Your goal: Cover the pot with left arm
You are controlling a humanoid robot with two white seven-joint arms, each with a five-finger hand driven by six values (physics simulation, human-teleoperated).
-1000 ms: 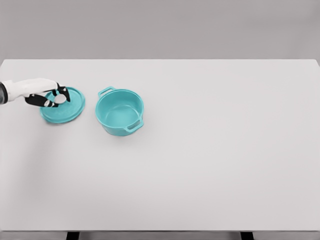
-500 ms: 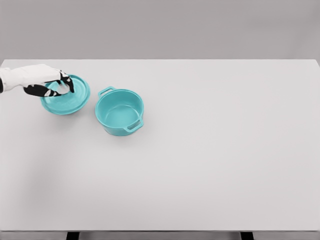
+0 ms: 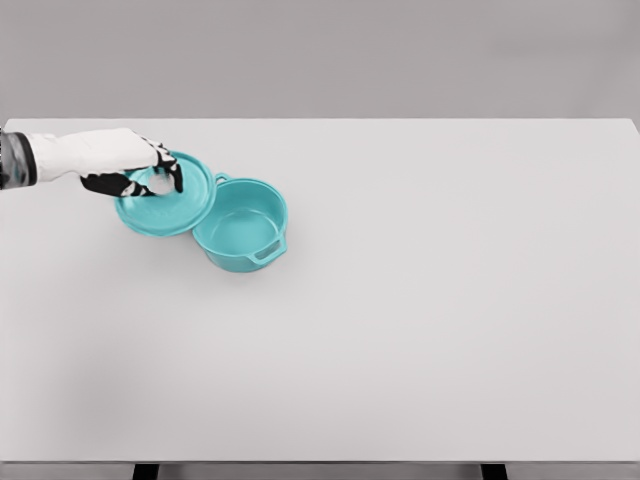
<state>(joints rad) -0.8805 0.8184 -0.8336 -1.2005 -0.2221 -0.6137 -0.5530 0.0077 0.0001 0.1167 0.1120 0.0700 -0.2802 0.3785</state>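
A wide white counter (image 3: pixel 420 330) fills most of the head view, its far edge running straight across the upper part of the picture and its near edge showing close to the bottom. Behind it stands a plain grey wall (image 3: pixel 400 55), even in tone and without marks. Under the near edge two short dark legs (image 3: pixel 146 471) peek out, one toward the left and one toward the right, against a dim strip of grey.
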